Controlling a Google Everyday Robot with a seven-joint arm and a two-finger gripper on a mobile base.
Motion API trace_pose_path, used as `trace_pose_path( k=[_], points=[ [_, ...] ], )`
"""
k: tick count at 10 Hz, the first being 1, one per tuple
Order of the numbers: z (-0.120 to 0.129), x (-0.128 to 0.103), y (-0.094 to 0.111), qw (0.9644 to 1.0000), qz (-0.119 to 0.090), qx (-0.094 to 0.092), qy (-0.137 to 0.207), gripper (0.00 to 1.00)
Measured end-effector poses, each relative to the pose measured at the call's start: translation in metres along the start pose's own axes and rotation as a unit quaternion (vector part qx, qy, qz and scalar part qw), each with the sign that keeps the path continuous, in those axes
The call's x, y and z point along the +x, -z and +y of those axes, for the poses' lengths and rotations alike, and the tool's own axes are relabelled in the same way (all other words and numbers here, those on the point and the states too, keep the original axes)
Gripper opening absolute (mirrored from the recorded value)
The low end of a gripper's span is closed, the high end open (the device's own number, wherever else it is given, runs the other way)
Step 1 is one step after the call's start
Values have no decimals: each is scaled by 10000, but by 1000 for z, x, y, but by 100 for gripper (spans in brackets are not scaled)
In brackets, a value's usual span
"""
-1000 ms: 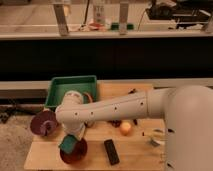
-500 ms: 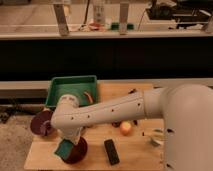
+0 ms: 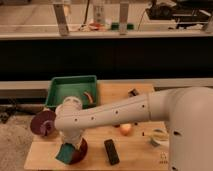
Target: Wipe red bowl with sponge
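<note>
Teal sponge (image 3: 65,153) beneath claw (image 3: 71,145), on red bowl (image 3: 82,149)

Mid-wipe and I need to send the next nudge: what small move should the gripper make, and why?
Probably slide the sponge a little toward picture-right, across the red bowl. The gripper sits low at the table's front-left corner, and the sponge overlaps only the bowl's left rim, so the rest of the bowl lies to its right.

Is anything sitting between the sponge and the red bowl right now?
Nothing visible. The sponge, under the hand, overlaps the rim of the red bowl. The purple dish and the black block both lie clear of that spot.
</note>
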Motion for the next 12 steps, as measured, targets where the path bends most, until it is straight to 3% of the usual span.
trace_pose_path(
  k=[6,9,12],
  points=[
    [47,14,3,9986,40,-214,-482,4],
    [47,35,5,9977,209,-254,-592,4],
    [29,48,2,9980,278,-203,-525,4]
  ],
)
